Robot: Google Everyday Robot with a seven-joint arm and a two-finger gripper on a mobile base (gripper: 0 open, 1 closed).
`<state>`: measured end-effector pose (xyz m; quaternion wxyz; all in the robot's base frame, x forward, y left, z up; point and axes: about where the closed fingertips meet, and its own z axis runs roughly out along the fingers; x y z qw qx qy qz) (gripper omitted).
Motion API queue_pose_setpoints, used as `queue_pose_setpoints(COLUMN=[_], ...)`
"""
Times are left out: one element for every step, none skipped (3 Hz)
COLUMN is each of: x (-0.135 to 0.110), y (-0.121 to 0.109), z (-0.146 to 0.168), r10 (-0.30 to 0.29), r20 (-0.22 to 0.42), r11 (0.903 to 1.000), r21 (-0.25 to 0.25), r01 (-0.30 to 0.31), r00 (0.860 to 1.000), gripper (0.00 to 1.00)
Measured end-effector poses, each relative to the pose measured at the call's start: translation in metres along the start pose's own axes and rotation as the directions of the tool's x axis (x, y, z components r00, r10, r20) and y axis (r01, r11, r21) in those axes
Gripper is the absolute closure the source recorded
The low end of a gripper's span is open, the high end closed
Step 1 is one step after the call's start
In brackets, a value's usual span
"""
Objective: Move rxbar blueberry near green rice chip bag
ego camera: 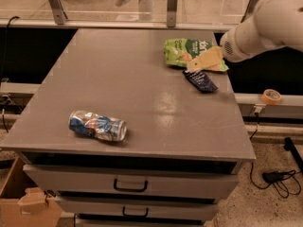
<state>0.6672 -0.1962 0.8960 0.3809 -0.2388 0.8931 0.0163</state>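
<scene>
grey drawer cabinet (pixel 132 79) on speckled floor (pixel 248 209), cardboard box (pixel 19 200) beside it

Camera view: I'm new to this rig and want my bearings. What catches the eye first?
The white arm at upper right, its gripper by the green bag at the table's far right. The dark rxbar lies just in front of the bag; a crushed can sits alone at front left.
</scene>
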Motion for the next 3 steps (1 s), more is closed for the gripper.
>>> queue_pose_setpoints(x=[-0.02,-0.059,-0.079], y=[-0.079,-0.145,-0.151], z=[-0.048,-0.121,-0.142], r10=[0.022,-0.009,-0.026], r20=[0.141,0.31,0.352], r11=[0.9985,0.9848,0.9811], r21=[0.047,0.168,0.189], r01=[-0.029,-0.046,-0.043], r00=[0.99,0.951,0.936], gripper=[0.0,0.0,0.0])
